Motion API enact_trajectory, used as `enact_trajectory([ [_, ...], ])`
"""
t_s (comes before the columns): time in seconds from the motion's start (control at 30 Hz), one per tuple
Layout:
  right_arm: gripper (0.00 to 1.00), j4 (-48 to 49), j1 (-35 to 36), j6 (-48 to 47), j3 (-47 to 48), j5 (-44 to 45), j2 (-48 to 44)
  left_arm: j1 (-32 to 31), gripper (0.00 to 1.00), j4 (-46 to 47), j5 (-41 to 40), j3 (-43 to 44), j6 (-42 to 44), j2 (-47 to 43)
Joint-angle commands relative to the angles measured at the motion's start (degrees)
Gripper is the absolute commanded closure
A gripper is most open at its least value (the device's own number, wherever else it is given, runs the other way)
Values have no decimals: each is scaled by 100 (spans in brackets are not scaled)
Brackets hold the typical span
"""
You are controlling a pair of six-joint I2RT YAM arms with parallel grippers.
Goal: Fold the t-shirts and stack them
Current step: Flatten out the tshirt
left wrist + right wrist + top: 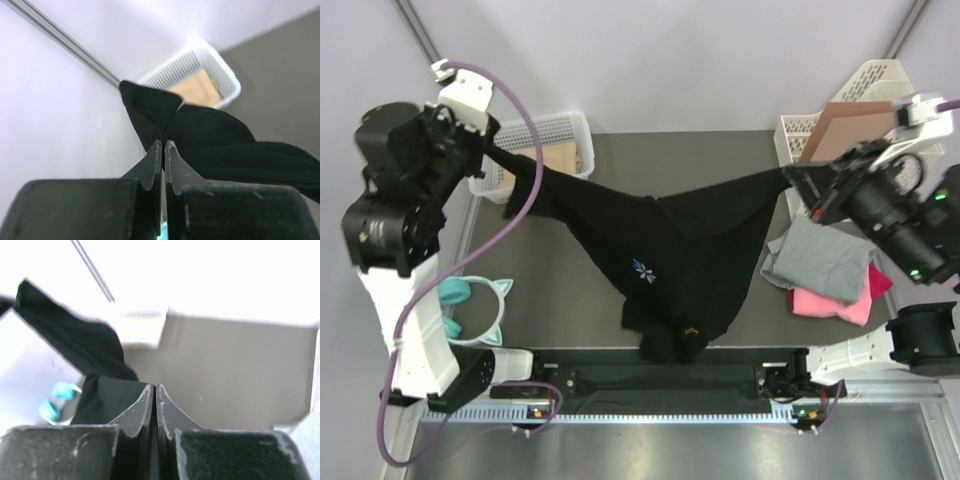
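Observation:
The large black t-shirt (670, 260) with a small white-and-blue logo (643, 270) hangs stretched between my two grippers above the table, its lower part drooping to the front edge. My left gripper (492, 148) is shut on one corner of it at the far left; the cloth runs off the fingertips in the left wrist view (200, 135). My right gripper (792, 178) is shut on the other end at the right; the black cloth shows in the right wrist view (100, 390). The grey t-shirt (820, 258) lies on the pink t-shirt (830, 303) at the table's right.
A white basket (555, 135) with a tan item stands at the back left. A white basket with a brown cardboard sheet (842, 128) stands at the back right. Teal cat-ear headphones (470, 305) lie by the left arm's base.

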Motion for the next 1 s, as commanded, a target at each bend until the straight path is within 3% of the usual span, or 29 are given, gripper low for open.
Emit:
enact_trajectory([
  [0.0,100,853,80,-1543,814,204,177,22,100,121,-145,412,121,-544],
  [0.3,100,1515,80,-1870,148,397,-543,22,96,-132,215,79,262,-1432],
  [0.4,100,1611,71,-1861,-194,756,-675,22,97,-63,259,-789,227,-1722],
  [0.53,100,2260,80,-2439,-872,1267,-834,22,98,901,171,-2676,332,-2030],
  [0.73,100,2736,-226,-2837,-1566,1655,-711,22,100,2141,-276,-4208,630,-1566],
  [0.8,100,2659,-1321,-2706,-2056,807,-623,22,100,2695,-417,-4430,719,-1276],
  [0.83,100,2309,-1883,-1957,-2129,211,-518,22,100,2819,-505,-4535,832,-1048],
  [0.87,100,1993,-3220,-1801,-2243,-1109,-274,22,100,3046,-636,-4554,868,-924],
  [0.97,100,2521,-4740,-1571,-3120,-2385,-26,30,100,3408,-987,-4615,1193,-502],
])
